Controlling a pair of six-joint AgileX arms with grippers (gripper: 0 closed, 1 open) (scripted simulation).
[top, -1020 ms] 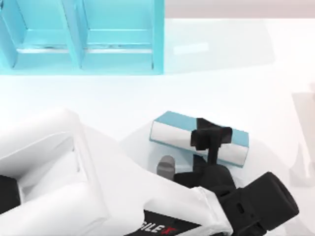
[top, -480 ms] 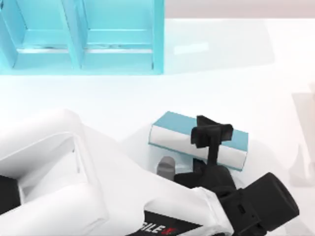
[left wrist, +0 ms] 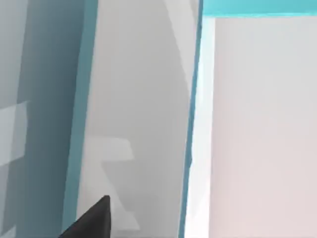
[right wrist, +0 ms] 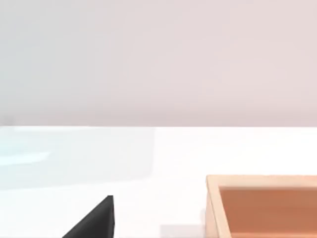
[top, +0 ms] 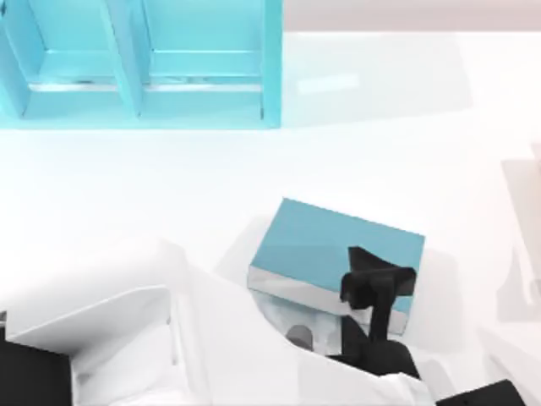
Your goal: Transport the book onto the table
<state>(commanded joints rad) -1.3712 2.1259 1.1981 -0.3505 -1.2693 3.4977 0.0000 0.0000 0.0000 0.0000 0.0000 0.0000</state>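
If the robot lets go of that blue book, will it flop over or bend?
The book looks thick and hard-covered, so it probably stays stiff. Held tilted by the left tool, it would likely drop flat on the glossy table, maybe sliding a little.

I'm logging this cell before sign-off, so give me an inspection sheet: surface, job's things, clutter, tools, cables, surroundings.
Surface: glossy white table, bare across the middle.
Job's things: teal book, broad cover facing the top camera, white page edge toward the near side; whether it rests on the table cannot be told.
Clutter: orange-brown open box in the right wrist view.
Tools: left tool at the book's near edge, one black finger over the cover; its grip looks shut on the book. Right tool: one dark fingertip in its wrist view, state unclear.
Cables: nothing seen.
Surroundings: teal shelf unit with dividers at the table's far left; plain pale wall behind.
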